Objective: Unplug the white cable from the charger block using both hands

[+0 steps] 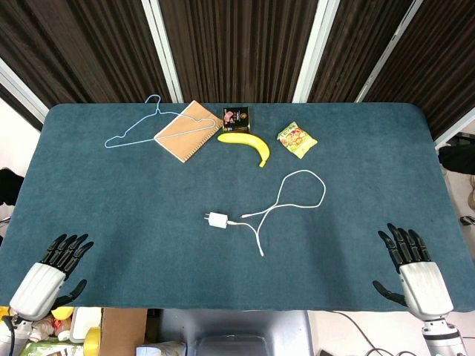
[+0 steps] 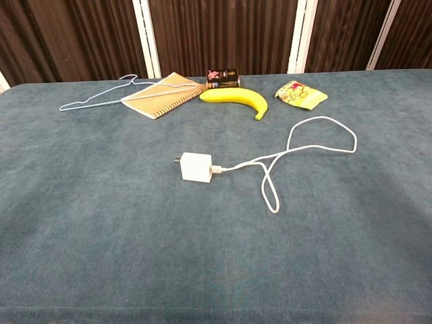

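A small white charger block lies flat near the middle of the blue-green table, prongs pointing left. The white cable is plugged into its right side and runs right, crossing itself into a loop, with its free end lying close beside the charger. My left hand is above the front left edge, fingers apart and holding nothing. At the front right edge my right hand is likewise spread and empty. Both hands are far from the charger and show only in the head view.
Along the back lie a light blue wire hanger, a brown spiral notebook, a small dark packet, a banana and a yellow snack bag. Dark slatted curtains hang behind the table.
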Available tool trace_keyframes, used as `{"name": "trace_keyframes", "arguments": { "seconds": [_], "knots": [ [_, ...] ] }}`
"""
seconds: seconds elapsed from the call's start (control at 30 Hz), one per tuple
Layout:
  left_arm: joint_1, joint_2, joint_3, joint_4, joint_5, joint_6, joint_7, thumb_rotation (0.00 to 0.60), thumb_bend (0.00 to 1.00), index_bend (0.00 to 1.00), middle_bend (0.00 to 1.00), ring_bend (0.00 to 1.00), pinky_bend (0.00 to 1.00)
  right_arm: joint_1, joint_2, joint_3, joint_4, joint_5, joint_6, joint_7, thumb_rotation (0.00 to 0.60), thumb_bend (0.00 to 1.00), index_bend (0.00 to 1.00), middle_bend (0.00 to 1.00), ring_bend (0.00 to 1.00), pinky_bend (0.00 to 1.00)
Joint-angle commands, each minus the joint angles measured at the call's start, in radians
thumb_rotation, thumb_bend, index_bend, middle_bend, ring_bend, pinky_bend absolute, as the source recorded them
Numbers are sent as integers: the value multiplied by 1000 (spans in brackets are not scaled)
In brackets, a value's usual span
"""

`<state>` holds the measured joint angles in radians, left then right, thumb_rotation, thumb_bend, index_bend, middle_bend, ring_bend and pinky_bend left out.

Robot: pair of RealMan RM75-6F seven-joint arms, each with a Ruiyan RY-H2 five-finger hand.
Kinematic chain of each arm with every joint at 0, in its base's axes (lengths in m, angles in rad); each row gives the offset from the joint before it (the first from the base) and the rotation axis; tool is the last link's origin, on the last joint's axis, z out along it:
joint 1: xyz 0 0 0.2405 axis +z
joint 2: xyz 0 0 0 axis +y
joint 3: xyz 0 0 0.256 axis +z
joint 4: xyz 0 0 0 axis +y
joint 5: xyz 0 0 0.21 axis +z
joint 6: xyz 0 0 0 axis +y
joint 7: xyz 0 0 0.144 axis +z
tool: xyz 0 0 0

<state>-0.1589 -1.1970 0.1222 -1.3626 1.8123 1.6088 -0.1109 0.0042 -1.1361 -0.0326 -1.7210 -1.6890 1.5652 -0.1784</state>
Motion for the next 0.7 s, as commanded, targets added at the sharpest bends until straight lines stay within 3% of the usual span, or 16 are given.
{"name": "trace_keyframes", "arguments": {
  "seconds": [0.03,0.1,0.2,0.3,0.37,0.5,0.57,0.7],
  "knots": [
    [-12,-9,-1,-5,8,-16,1,600,406,0,0,0,33,-1,-2,1,-1,-2,3,0,600,297,0,0,0,0],
    [-28,-23,-7,-16,18,-28,-7,600,406,0,0,0,58,0,-4,1,-1,-2,-1,-5,600,297,0,0,0,0],
    [-80,-55,-36,-65,7,-90,-30,600,407,0,1,69,247,2,-4,1,-3,-3,-4,-2,600,297,0,0,0,0],
    [-145,-93,-78,-130,-11,-167,-25,600,405,10,29,335,576,3,-5,4,-3,5,-10,-7,600,297,0,0,0,0],
    [-182,-139,-122,-175,-70,-225,-26,600,404,60,75,574,795,3,-4,7,-4,9,-10,-2,600,297,0,0,0,0],
    [-212,-190,-176,-223,-158,-287,9,600,403,115,132,774,936,3,-3,11,-3,16,-9,0,600,297,0,0,0,0],
    [-265,-260,-238,-250,-267,-385,156,600,401,142,159,890,999,5,-1,17,-2,28,-13,5,600,298,0,0,0,0],
    [-315,-373,-285,-248,-379,-438,404,600,402,174,187,960,1000,10,5,23,-4,44,-26,16,600,297,0,0,0,0]
  ]
}}
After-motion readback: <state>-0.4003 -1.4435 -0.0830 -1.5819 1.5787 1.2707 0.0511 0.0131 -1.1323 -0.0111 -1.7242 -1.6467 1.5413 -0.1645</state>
